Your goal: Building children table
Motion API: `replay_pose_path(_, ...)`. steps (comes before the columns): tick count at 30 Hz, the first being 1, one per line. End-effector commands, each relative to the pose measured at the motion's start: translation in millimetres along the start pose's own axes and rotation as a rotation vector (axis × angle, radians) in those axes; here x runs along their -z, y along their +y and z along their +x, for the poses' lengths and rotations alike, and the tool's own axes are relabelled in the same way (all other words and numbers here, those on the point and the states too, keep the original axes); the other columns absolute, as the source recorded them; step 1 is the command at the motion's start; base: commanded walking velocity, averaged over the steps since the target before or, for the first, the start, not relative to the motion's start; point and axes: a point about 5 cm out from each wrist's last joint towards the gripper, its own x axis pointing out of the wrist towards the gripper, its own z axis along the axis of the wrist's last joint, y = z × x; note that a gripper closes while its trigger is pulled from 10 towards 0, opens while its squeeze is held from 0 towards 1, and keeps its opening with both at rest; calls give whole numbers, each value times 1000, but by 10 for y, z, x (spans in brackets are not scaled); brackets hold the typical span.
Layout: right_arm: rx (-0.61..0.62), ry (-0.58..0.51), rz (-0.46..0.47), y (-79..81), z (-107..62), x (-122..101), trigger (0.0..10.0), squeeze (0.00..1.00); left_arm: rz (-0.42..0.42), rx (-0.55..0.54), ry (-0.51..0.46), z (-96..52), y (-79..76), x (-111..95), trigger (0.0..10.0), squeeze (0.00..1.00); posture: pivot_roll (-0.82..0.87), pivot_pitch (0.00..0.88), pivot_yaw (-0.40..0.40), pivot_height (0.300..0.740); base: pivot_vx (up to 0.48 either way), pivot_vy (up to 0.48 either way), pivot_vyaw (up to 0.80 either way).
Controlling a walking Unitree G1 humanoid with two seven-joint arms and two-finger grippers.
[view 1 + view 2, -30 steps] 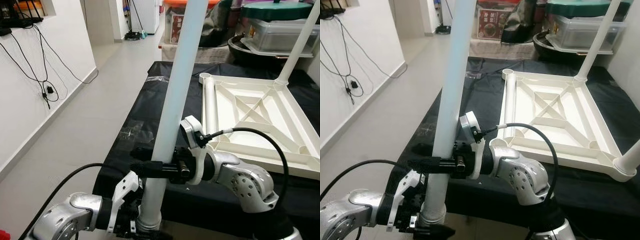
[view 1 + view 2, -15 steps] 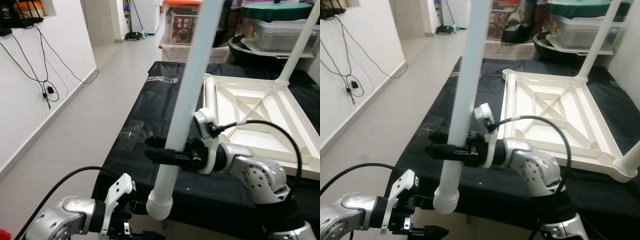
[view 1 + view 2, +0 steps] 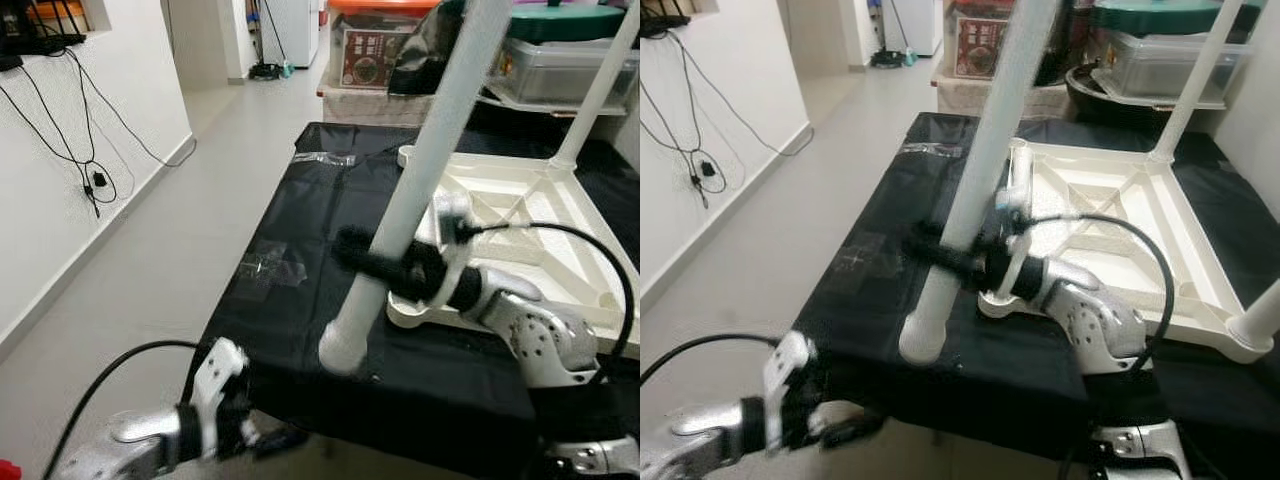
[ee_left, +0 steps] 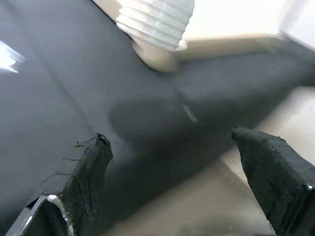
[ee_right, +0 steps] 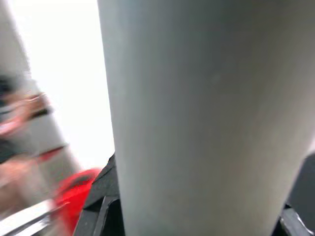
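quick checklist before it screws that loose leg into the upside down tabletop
1. Leg held: ok. The right claw is clamped round the white leg.
2. Left claw out of the way: ok. It is open, low by the near table edge, holding nothing.
3. Threaded end free: ok. It hangs in the air above the black cloth.
4. Leg upright over a socket: not ok. It is tilted, its lower end short of the tabletop.
5. Corner socket empty: ok.
6. Other legs fitted: ok for one leg at a far corner.
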Motion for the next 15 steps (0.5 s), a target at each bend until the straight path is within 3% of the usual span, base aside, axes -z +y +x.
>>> replay_pose_path(1, 81, -31, -43, -65, -18, -51, 0, 0, 39, -75, -4, -36, 74, -27, 10000, 0, 97, 54, -5, 740, 0, 0, 0)
replay_pose_path(4, 328, -137, -99, -189, 32, -102, 0, 0, 65, -216, -80, 71, 107, -104, 10000, 0, 96, 51, -3, 740, 0, 0, 0)
replay_pose_path(8, 422, -174, -145, -253, 34, -154, 0, 0, 75, -237, -86, 86, 92, -105, 10000, 0, 99, 53, -4, 740, 0, 0, 0)
replay_pose_path(10, 608, -193, -280, -390, -11, -265, 0, 0, 95, -281, -96, 81, 104, -111, 10000, 0, 99, 55, -5, 740, 0, 0, 0)
replay_pose_path(11, 608, -193, -280, -390, -11, -265, 0, 0, 95, -281, -96, 81, 104, -111, 10000, 0, 99, 55, -5, 740, 0, 0, 0)
replay_pose_path(14, 837, -163, -549, -545, -105, -397, 0, 0, 119, -354, -110, 82, 117, -119, 10000, 0, 99, 68, -8, 740, 0, 0, 0)
replay_pose_path(15, 837, -163, -549, -545, -105, -397, 0, 0, 119, -354, -110, 82, 117, -119, 10000, 0, 99, 68, -8, 740, 0, 0, 0)
